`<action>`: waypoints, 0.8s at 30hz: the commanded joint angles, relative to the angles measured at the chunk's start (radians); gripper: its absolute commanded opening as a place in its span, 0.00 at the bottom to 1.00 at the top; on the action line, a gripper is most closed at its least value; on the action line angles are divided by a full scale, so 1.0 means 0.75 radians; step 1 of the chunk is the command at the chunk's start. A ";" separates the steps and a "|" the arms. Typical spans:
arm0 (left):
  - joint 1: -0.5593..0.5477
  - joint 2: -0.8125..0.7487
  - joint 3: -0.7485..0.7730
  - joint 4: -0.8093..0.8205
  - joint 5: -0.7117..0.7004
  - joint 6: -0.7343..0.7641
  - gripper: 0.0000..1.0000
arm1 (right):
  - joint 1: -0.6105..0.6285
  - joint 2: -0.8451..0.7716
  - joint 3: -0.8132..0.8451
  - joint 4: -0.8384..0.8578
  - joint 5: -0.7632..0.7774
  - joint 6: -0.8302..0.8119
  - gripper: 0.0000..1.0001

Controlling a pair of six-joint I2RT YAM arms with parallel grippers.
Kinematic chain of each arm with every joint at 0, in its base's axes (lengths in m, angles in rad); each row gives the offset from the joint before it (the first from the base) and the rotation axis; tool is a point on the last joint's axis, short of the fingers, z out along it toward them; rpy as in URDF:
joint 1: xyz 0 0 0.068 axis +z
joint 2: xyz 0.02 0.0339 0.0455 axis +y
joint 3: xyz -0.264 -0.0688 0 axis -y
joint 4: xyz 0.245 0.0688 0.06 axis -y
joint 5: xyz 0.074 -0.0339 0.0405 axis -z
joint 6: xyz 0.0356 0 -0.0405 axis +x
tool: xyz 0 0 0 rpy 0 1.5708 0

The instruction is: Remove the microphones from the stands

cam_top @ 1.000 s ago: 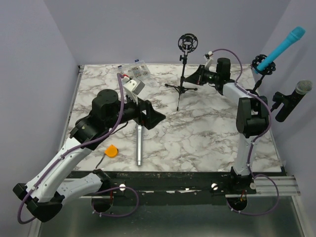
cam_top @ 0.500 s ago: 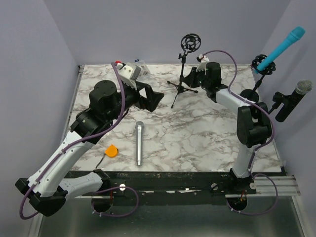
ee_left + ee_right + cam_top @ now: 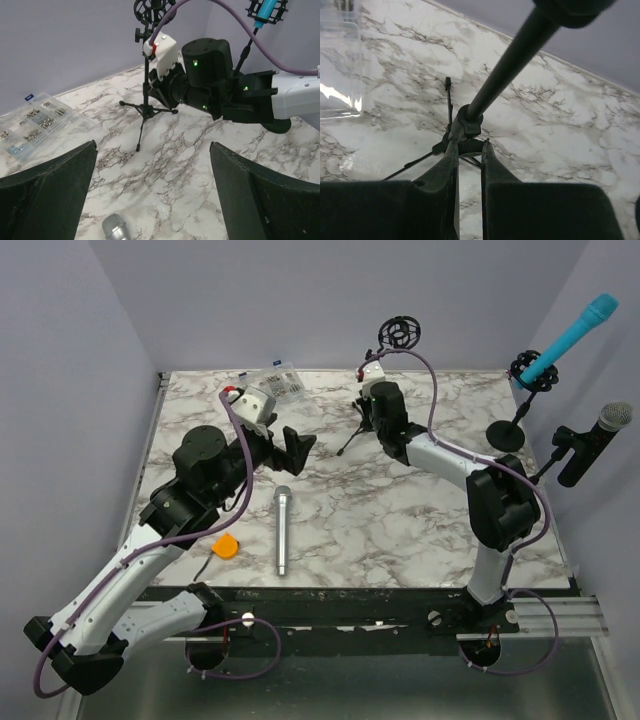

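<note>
A silver microphone lies flat on the marble table, free of the stand; its head shows in the left wrist view. The black tripod stand with its empty shock mount leans to the right at the table's back. My right gripper is shut on the stand's hub knob, just above the tripod legs. My left gripper is open and empty, above the table, beyond the microphone's head. The stand shows ahead of it in the left wrist view.
A clear parts box lies at the back left. An orange object sits near the front left. At the right edge stand a blue microphone on a round-base stand and a black microphone.
My right gripper has tipped the stand, and it now leans to the right. My left gripper has moved from over the silver microphone toward the back.
</note>
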 commanded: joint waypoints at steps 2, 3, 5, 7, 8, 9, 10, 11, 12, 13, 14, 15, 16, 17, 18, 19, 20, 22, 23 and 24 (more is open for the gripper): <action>0.004 -0.089 -0.010 0.065 -0.040 0.041 0.94 | 0.081 0.044 0.055 -0.049 0.352 -0.248 0.01; 0.005 -0.096 -0.011 0.065 -0.042 0.042 0.94 | 0.090 0.055 0.063 -0.050 0.395 -0.267 0.01; 0.005 -0.107 -0.015 0.068 -0.045 0.043 0.94 | 0.104 0.071 0.077 -0.049 0.451 -0.313 0.01; 0.005 -0.111 -0.020 0.073 -0.041 0.043 0.94 | 0.115 0.082 0.085 -0.043 0.483 -0.355 0.01; 0.005 -0.111 -0.020 0.075 -0.040 0.043 0.94 | 0.122 0.089 0.092 -0.039 0.500 -0.374 0.01; 0.005 -0.111 -0.022 0.074 -0.038 0.043 0.94 | 0.129 0.097 0.099 -0.038 0.513 -0.397 0.01; 0.005 -0.108 -0.022 0.077 -0.036 0.042 0.94 | 0.136 0.106 0.107 -0.037 0.532 -0.414 0.01; 0.004 -0.105 -0.023 0.076 -0.035 0.041 0.94 | 0.141 0.112 0.116 -0.036 0.547 -0.431 0.02; 0.005 -0.102 -0.024 0.077 -0.033 0.041 0.94 | 0.147 0.114 0.125 -0.039 0.555 -0.437 0.06; 0.006 -0.101 -0.025 0.078 -0.032 0.037 0.94 | 0.149 0.114 0.136 -0.055 0.549 -0.431 0.13; 0.006 -0.102 -0.030 0.083 -0.030 0.034 0.94 | 0.154 0.111 0.150 -0.076 0.537 -0.418 0.19; 0.004 -0.105 -0.035 0.090 -0.026 0.035 0.94 | 0.156 0.103 0.162 -0.104 0.523 -0.399 0.28; 0.004 -0.107 -0.039 0.095 -0.024 0.035 0.94 | 0.156 0.094 0.171 -0.133 0.500 -0.378 0.37; 0.005 -0.106 -0.040 0.097 -0.024 0.035 0.94 | 0.158 0.078 0.177 -0.147 0.483 -0.348 0.52; 0.005 -0.104 -0.042 0.098 -0.025 0.035 0.94 | 0.158 0.060 0.178 -0.160 0.457 -0.318 0.63; 0.004 -0.103 -0.044 0.099 -0.026 0.035 0.94 | 0.158 0.039 0.178 -0.177 0.432 -0.288 0.71; 0.004 -0.103 -0.046 0.102 -0.027 0.035 0.94 | 0.157 0.015 0.179 -0.198 0.398 -0.252 0.75; 0.004 -0.104 -0.052 0.108 -0.019 0.035 0.94 | 0.158 -0.032 0.184 -0.253 0.338 -0.167 0.79; 0.005 -0.104 -0.054 0.112 -0.016 0.035 0.94 | 0.157 -0.054 0.190 -0.309 0.294 -0.117 0.80; 0.005 -0.105 -0.056 0.113 -0.012 0.035 0.94 | 0.157 -0.079 0.191 -0.368 0.252 -0.053 0.80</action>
